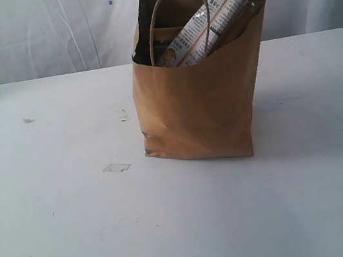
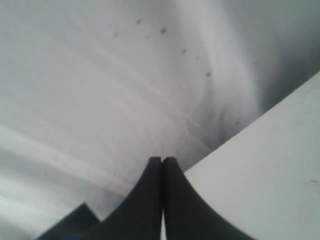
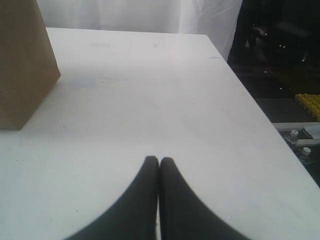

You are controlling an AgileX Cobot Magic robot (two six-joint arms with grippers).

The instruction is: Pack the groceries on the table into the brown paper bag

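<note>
The brown paper bag (image 1: 197,105) stands upright in the middle of the white table (image 1: 64,236). A long printed packet (image 1: 221,10) leans out of its open top, and something dark shows inside at the rim; the other groceries are hidden. Neither arm shows in the exterior view. My left gripper (image 2: 162,160) is shut with nothing between its fingers, seen against the white curtain and a table corner (image 2: 270,165). My right gripper (image 3: 159,160) is shut and empty over the bare table, with the bag (image 3: 22,65) some way off to one side.
A white curtain (image 1: 45,31) hangs behind the table. Small paper scraps (image 1: 116,167) and specks (image 1: 28,120) lie left of the bag. Past the table's right edge (image 3: 260,107) is a dark area with a yellow object (image 3: 309,104) and small bottles (image 3: 295,134).
</note>
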